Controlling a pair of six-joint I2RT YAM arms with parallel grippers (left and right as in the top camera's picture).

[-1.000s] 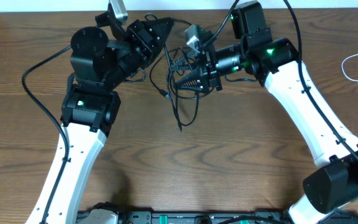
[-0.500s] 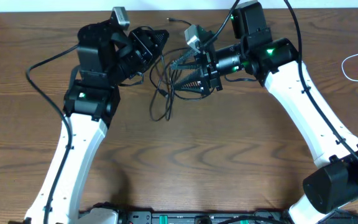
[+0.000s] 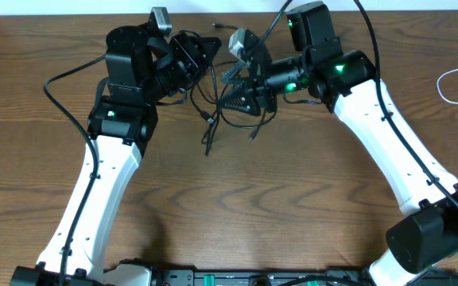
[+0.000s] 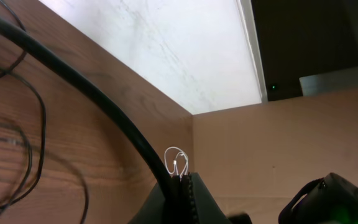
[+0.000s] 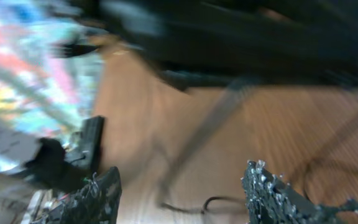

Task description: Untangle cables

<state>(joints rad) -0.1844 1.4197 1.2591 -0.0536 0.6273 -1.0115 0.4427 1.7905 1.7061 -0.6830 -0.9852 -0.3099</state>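
Several thin black cables [image 3: 221,111] sit in a loose tangle between the two tools, near the far middle of the wooden tabletop [image 3: 237,206]. Their free ends trail toward the near side across the bare wood. The left tool [image 3: 207,46] points right at the top of the tangle. Its wrist view shows its fingers [image 4: 185,199] pressed together, with one black strand running straight into their tips. The right tool [image 3: 223,90] faces left into the loops. Its blurred wrist view shows its fingers [image 5: 98,196] spread wide with strands between them, but I cannot tell if any strand touches a finger. One white cable [image 3: 456,83] lies looped at the right edge of the tabletop, well apart from the tangle.
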